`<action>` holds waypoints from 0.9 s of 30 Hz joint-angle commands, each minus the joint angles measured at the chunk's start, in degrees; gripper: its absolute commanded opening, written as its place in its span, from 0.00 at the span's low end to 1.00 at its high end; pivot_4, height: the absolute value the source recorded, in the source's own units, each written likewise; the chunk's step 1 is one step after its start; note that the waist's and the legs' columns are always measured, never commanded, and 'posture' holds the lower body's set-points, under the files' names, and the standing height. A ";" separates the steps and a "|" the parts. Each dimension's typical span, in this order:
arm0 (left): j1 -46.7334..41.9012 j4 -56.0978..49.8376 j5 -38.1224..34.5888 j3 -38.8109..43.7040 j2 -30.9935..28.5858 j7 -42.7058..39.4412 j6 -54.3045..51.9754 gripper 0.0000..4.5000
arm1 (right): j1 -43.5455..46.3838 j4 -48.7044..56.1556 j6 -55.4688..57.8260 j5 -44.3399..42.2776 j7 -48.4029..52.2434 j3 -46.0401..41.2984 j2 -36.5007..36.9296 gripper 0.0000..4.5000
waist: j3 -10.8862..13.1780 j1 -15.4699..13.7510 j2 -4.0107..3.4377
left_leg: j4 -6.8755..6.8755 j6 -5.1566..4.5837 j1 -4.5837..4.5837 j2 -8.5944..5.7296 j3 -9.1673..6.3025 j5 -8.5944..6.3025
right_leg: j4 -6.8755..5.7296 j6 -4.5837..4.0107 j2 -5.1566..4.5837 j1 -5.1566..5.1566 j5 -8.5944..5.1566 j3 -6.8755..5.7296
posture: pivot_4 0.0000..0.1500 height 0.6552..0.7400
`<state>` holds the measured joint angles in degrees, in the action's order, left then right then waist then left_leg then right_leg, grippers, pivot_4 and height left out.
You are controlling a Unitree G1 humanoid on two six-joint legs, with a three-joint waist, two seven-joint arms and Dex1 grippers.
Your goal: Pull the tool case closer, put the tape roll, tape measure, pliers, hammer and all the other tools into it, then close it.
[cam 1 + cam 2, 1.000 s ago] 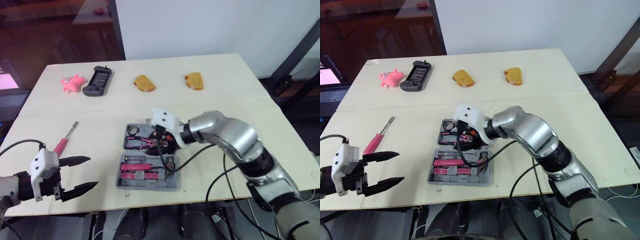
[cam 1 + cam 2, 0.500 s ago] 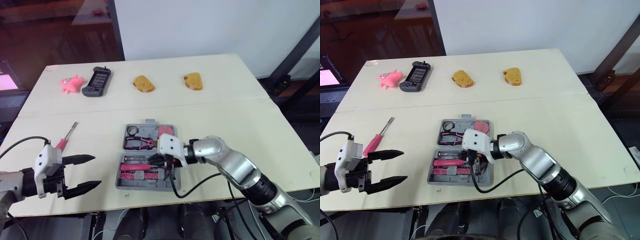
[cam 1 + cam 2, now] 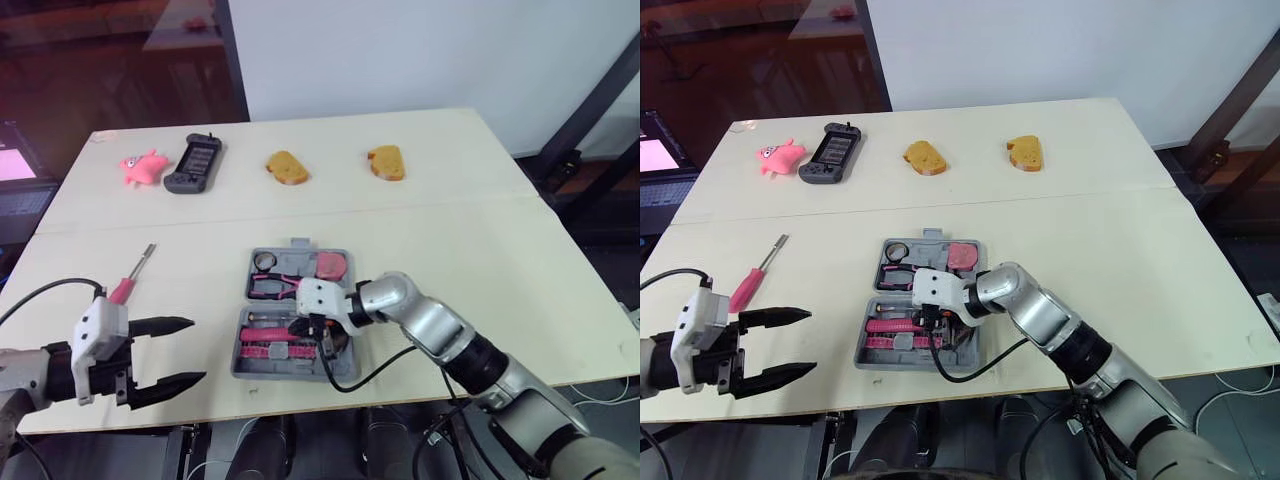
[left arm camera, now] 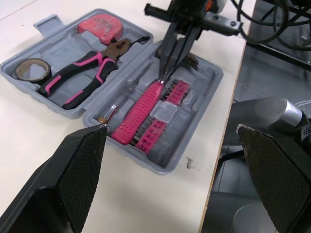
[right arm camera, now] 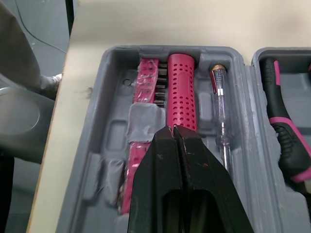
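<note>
The grey tool case lies open near the table's front edge. Its far half holds a tape roll, pink-handled pliers and a red tape measure. The near half holds a pink perforated handle, pink bits and a clear tester screwdriver. My right gripper is shut and empty, its tips just over the pink handle. A pink-handled screwdriver lies on the table to the left. My left gripper hovers open near it, holding nothing.
Along the far side sit a pink toy, a black handheld device and two bread pieces. The case's near rim is close to the table's front edge. A seam crosses the tabletop behind the case.
My right gripper drew back from the case's far half to the near half and shut. The red tape measure now shows in its slot. The left gripper barely moved.
</note>
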<state>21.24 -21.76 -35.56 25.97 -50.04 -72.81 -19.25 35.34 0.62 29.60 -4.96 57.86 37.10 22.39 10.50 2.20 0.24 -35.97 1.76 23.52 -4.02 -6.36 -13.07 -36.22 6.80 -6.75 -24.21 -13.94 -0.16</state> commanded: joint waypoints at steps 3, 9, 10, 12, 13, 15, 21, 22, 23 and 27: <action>0.32 -1.43 0.00 1.59 -0.48 -0.26 1.18 1.00 | 1.70 -2.95 -0.78 1.79 0.51 0.23 -2.46 0.02 | 0.00 0.02 0.00 | 0.00 0.00 -0.01 0.00 0.00 0.00 | 0.00 0.00 0.00 0.00 0.00 0.00 | 1.00 1.00; 0.01 -0.79 0.18 1.68 -0.78 -0.25 1.44 1.00 | 1.91 -6.21 -1.16 3.51 2.56 0.84 -2.69 0.02 | 0.00 0.05 0.00 | 0.01 0.00 -0.02 -0.01 0.01 0.00 | 0.00 0.00 0.01 0.01 0.00 0.00 | 1.00 1.00; -0.20 -0.35 0.23 1.82 -0.96 -0.34 1.53 1.00 | 1.79 -6.89 -0.85 3.87 2.65 1.08 -2.80 0.02 | 0.00 0.06 0.00 | 0.01 0.00 -0.02 -0.01 0.00 0.00 | 0.00 0.00 0.01 0.01 0.00 0.00 | 1.00 1.00; -0.69 -0.17 0.20 1.73 -1.20 -0.13 1.35 1.00 | 1.49 -7.78 -0.69 4.21 3.28 1.52 -3.01 0.02 | 0.00 0.06 0.00 | 0.03 0.00 -0.04 -0.01 0.00 0.00 | -0.01 0.00 0.02 0.01 0.00 0.00 | 1.00 1.00; -0.84 -0.23 0.16 1.60 -1.24 0.06 1.25 1.00 | 1.31 -8.42 -0.41 4.12 3.30 1.31 -3.44 0.02 | -0.01 0.06 0.00 | 0.02 0.00 -0.05 -0.01 0.00 0.00 | -0.01 0.00 0.03 0.02 0.00 0.00 | 1.00 1.00; -0.95 -0.26 0.17 1.38 -1.19 0.25 1.25 1.00 | 1.38 -10.04 -0.64 4.79 3.45 1.47 -3.89 0.02 | -0.04 0.16 0.05 | 0.04 0.00 -0.13 -0.01 0.00 0.00 | 0.00 0.00 0.03 0.11 0.00 0.00 | 1.00 1.00; -0.82 -0.68 0.10 1.25 -0.98 0.74 1.07 1.00 | 1.45 -14.73 1.04 6.65 3.36 2.39 -4.88 0.02 | -0.11 0.34 0.04 | 0.14 0.00 -0.22 -0.01 0.00 0.00 | -0.01 0.01 0.11 0.12 0.00 0.00 | 1.00 1.00; -0.75 -0.84 0.07 1.25 -0.96 0.83 1.00 1.00 | 1.37 -15.45 1.03 7.14 3.42 2.89 -4.93 0.02 | -0.17 0.34 0.07 | 0.15 0.01 -0.24 0.00 0.00 0.00 | -0.01 0.01 0.11 0.13 0.00 0.00 | 1.00 1.00; -0.69 -0.93 0.03 1.25 -0.95 0.91 0.93 1.00 | 1.27 -15.92 1.27 7.39 3.58 3.25 -5.00 0.02 | -0.24 0.34 0.10 | 0.17 0.01 -0.29 0.00 0.00 0.00 | -0.01 0.00 0.12 0.17 0.00 0.00 | 1.00 1.00; -0.03 -1.34 -0.21 1.60 -0.79 0.97 0.90 1.00 | 0.69 -17.14 2.38 7.24 3.49 3.12 -6.08 0.02 | -0.35 0.30 0.20 | 0.42 0.02 -0.90 0.02 -0.01 -0.01 | 0.07 -0.04 0.10 0.72 -0.04 0.00 | 1.00 1.00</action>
<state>21.01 -21.63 -35.47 26.02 -50.67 -72.02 -18.57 37.73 -12.96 29.69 -0.17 62.07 37.83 16.41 10.15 2.50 0.44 -35.39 1.78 22.39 -3.97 -6.35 -13.08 -36.09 6.61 -6.69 -23.30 -14.09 -0.15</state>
